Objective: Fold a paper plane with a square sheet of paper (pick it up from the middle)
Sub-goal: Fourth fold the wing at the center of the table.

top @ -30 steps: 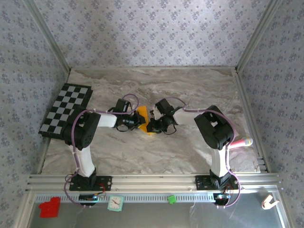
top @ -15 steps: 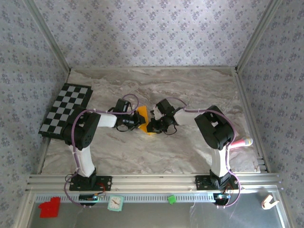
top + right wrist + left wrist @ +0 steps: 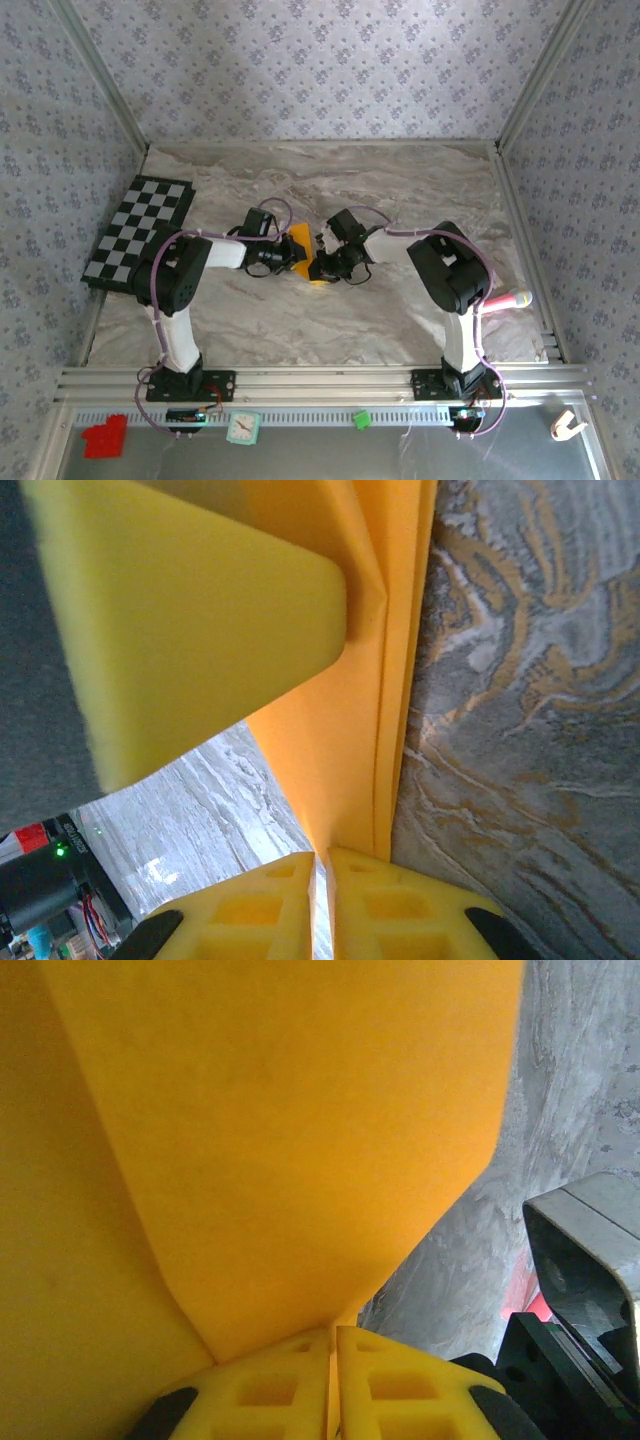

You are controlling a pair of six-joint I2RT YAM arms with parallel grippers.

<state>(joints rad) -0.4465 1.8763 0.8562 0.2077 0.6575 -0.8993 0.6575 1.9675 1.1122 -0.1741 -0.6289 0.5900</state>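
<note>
Orange paper, one sheet of paper (image 3: pixel 299 243), sits dead centre over the marbled counter (image 3: pixel 400 190) with two hands on it. Count the rest: one checkered mat (image 3: pixel 138 232) far left, one red block (image 3: pixel 104 437), one small green block (image 3: pixel 361 419) and one little clock (image 3: pixel 241 429) on the near rail, plus one pink thing (image 3: pixel 508 299) by the right arm.

From above, the sheet is folded narrow, and its long axis runs on a diagonal from the far end by the left hand (image 3: pixel 284 257) to the near end under the right hand (image 3: pixel 322 266). Which end is a tip, I cannot tell.

Both arms rise from their bases, bend at the elbow and lay their forearms low, aimed at each other.

Left wrist view: the left hand (image 3: pixel 334 1380) has its yellow pads pressed together, with the paper (image 3: pixel 250 1140) fanning up out of the pinch. Right wrist view: the right hand (image 3: pixel 321 885) is closed to a sliver on the layered edge (image 3: pixel 400 680), creases stacked side by side, and the left hand's finger (image 3: pixel 200 630) presses on the same sheet from above.
</note>
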